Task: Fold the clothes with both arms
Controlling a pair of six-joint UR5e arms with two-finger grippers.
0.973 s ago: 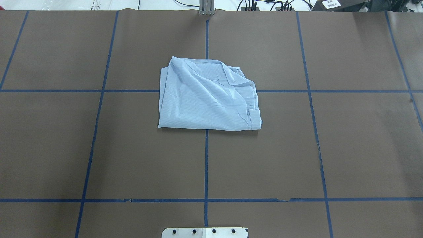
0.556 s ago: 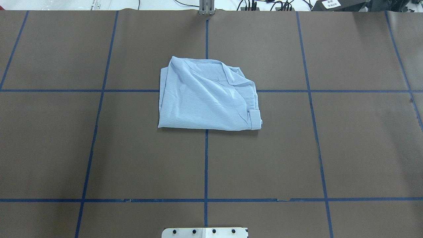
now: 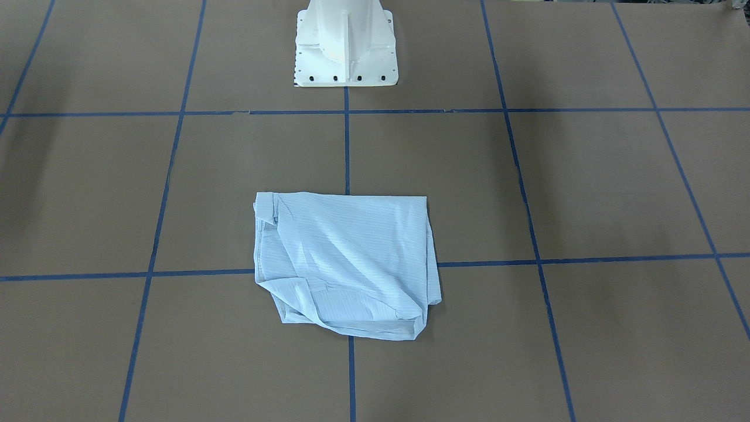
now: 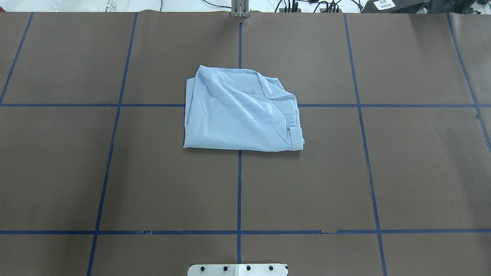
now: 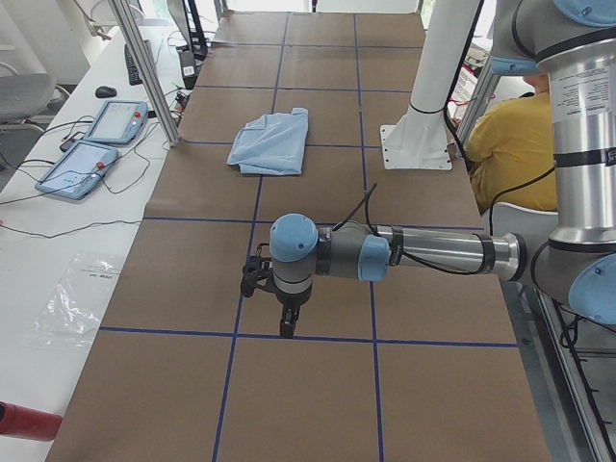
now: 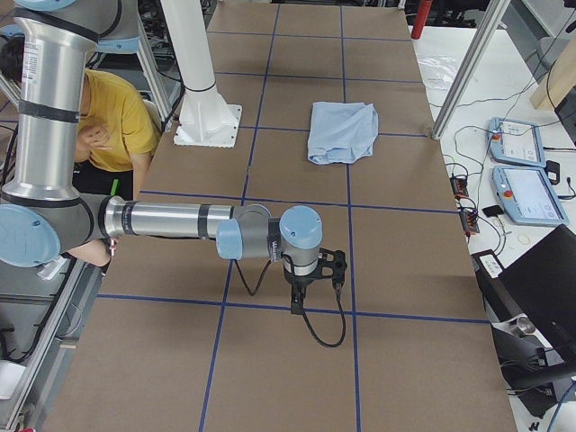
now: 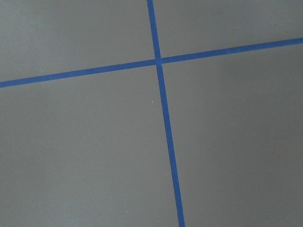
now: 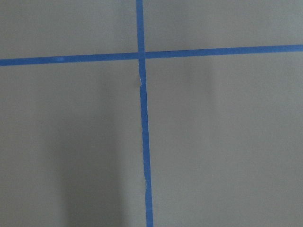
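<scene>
The shirt (image 4: pixel 238 115) lies in the middle of the brown surface (image 4: pixel 402 172). It sits right on the spot where two blue lines (image 4: pixel 239 191) cross, in front of the white base (image 3: pixel 345 41). It is well apart from both arms.

The shirt is folded into a shape close to a box. It is longer from side to side than from front to back, so its long way runs across the surface, from the robot's left to its right. The collar (image 4: pixel 264 86) is on the far side, away from the robot. A cuff (image 4: pixel 295 138) sits at the near corner on the robot's right. The near edge is straight and neat. The far edge is bumpy and uneven.

The shirt is pale blue, thin and has tiny stripes. There are soft wrinkles across the top, and one long crease runs slanted over it. From the front (image 3: pixel 345 258) the layers show at the edge, one on top of the other.

The left arm (image 5: pixel 433 252) reaches out flat over the surface, and the left fingers (image 5: pixel 287 322) point down above a blue line. The right arm (image 6: pixel 171 219) does the same at the other end, with the right fingers (image 6: pixel 297 301) pointing down. I cannot tell if either pair of fingers is open or closed. They hold nothing.

Both wrist cameras see only brown surface and crossing blue lines.

A person in a yellow top (image 6: pixel 108 126) sits beside the robot.
</scene>
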